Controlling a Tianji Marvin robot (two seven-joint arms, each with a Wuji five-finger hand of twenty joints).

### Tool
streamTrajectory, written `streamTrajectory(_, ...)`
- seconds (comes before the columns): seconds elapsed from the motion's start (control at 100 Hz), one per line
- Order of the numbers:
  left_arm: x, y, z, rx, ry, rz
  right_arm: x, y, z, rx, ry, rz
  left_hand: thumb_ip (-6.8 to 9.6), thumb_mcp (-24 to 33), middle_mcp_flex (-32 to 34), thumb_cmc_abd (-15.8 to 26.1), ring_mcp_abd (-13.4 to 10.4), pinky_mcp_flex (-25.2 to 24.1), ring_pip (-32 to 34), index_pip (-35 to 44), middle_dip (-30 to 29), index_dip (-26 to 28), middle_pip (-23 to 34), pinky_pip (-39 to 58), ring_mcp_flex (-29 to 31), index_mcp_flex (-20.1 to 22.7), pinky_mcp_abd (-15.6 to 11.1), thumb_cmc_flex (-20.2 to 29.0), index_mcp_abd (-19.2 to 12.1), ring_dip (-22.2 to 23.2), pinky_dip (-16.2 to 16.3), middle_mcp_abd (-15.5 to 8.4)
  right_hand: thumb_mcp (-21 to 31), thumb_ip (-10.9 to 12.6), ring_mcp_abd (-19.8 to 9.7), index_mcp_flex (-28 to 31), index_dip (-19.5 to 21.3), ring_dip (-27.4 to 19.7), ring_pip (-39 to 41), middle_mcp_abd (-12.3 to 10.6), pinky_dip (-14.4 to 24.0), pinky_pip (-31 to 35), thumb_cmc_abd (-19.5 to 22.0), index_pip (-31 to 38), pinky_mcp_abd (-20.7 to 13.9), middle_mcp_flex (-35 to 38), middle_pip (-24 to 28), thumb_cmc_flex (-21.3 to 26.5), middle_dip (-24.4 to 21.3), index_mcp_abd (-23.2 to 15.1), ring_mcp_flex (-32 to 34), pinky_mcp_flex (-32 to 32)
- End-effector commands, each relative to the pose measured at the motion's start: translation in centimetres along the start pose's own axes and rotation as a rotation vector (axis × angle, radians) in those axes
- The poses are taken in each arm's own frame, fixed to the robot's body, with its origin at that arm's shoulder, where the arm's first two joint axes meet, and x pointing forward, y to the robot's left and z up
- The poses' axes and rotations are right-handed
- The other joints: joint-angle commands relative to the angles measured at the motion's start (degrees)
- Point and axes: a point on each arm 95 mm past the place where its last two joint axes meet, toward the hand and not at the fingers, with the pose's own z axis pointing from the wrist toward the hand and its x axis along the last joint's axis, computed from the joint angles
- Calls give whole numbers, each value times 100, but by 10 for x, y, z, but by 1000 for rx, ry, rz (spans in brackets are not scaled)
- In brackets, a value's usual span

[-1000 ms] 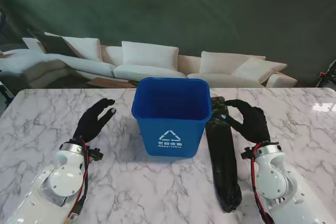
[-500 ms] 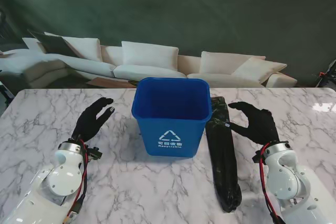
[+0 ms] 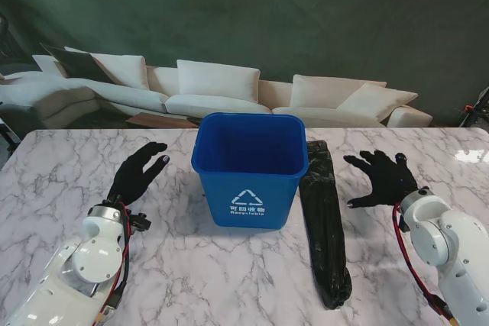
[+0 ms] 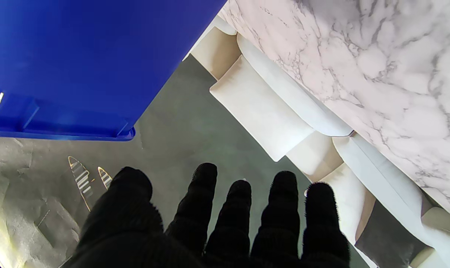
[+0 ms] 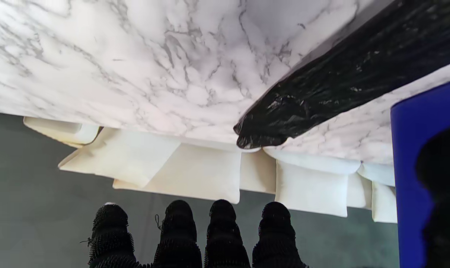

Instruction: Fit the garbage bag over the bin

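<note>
1. Marble table: blue bin centre, rolled garbage bag just right of it, long axis running away from me; right hand nearer, fingers spread, empty.
2. Left hand splayed, holding nothing, beside the bin.
3. Bag's far end lies toward the bin from the right fingers.

Upright blue bin, rolled black garbage bag just right

Four black-gloved fingertips of the right hand are spread apart, holding nothing. The black garbage bag lies rolled on the marble surface, its end near the edge. The blue bin stands just beside the bag.
</note>
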Motion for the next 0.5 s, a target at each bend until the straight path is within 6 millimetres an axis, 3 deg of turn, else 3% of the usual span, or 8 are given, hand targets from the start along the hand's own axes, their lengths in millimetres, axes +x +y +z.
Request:
streamTrajectory(0.0, 1, 5, 1, -25, -2, 2, 1, 1, 6, 12, -9, -16, -126, -167, 29, 268, -168, -68, 2, 14, 47, 72, 39, -147, 5, 89, 18, 69, -19, 69, 140, -58, 227, -196, 3, -2, -132, -198, -176, 99, -271, -119, -160, -187, 310, -176, -242, -450, -121, 170, -234, -167)
streamTrajectory(0.03, 1, 5, 1, -28, -3, 1, 2, 0, 10, 22, -9, -29, -126, -165, 24, 271, -163, -72, -1, 14, 47, 73, 38, -150, -3, 89, 13, 70, -17, 68, 140, -51, 224, -203, 2, -6, -136, -205, -182, 105, -295, -91, -147, -189, 312, -190, -269, -480, -133, 188, -247, -180)
streamTrajectory(0.05, 1, 5, 1, -29, -4, 1, 2, 0, 12, 26, -6, -37, -125, -163, 22, 268, -160, -71, 1, 17, 47, 74, 38, -151, 3, 96, 12, 74, -16, 69, 141, -52, 264, -231, -4, 6, -285, -244, -172, 116, -892, 504, -147, -182, 310, -177, -335, -523, -135, 219, -252, -363)
streamTrajectory(0.08, 1, 6, 1, -31, -5, 0, 4, 0, 16, 36, -2, -49, -124, -163, 19, 271, -160, -70, -2, 14, 47, 73, 38, -152, -5, 89, 13, 75, -15, 69, 142, -49, 267, -238, -15, 7, -328, -252, -172, 115, -1092, 670, -141, -181, 285, -170, -371, -545, -147, 242, -253, -425)
streamTrajectory(0.35, -1, 3, 0, -24, 15, 57, 31, -4, 48, 134, 27, -126, -124, -163, 16, 279, -168, -66, 5, 20, 53, 79, 50, -157, 3, 83, 5, 65, -21, 74, 152, -67, 254, -234, -1, 7, -361, -263, -187, 210, -1430, 822, -136, -203, 258, -127, -714, -542, -375, 753, -279, -514)
streamTrajectory(0.49, -2, 2, 0, -19, 17, 62, 47, -7, 62, 165, 45, -145, -124, -166, 25, 273, -173, -64, 10, 51, 61, 94, 63, -158, 9, 133, 11, 64, 5, 77, 155, -60, 245, -217, -67, 32, -447, -296, -195, 308, -1598, 844, -194, -210, 164, -26, -871, -464, -608, 1389, -243, -533)
